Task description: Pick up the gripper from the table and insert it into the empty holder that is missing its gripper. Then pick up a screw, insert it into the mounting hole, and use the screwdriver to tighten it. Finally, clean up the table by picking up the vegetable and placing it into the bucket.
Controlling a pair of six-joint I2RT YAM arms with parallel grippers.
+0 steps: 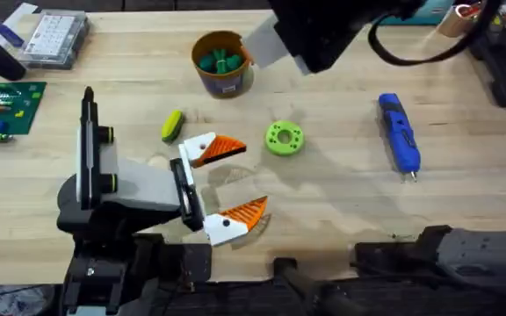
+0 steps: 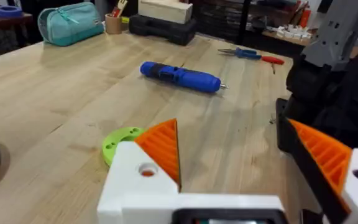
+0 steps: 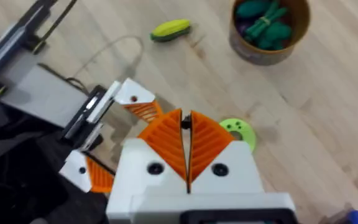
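The light wooden table [image 1: 341,211] lies mostly bare on its right half. The right gripper [image 3: 187,134] hangs high over the middle, pads pressed together, holding a small black screw. The left gripper [image 1: 207,189] rests low, spread wide and empty. The screwdriver [image 1: 399,133] lies right; the vegetable [image 1: 172,125] sits beside the bucket [image 1: 221,63].

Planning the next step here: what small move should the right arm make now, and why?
Probably move the right gripper toward the mounting hole: it hangs shut on a small black screw. The gripper already looks seated on the holder, so inserting the screw comes next.
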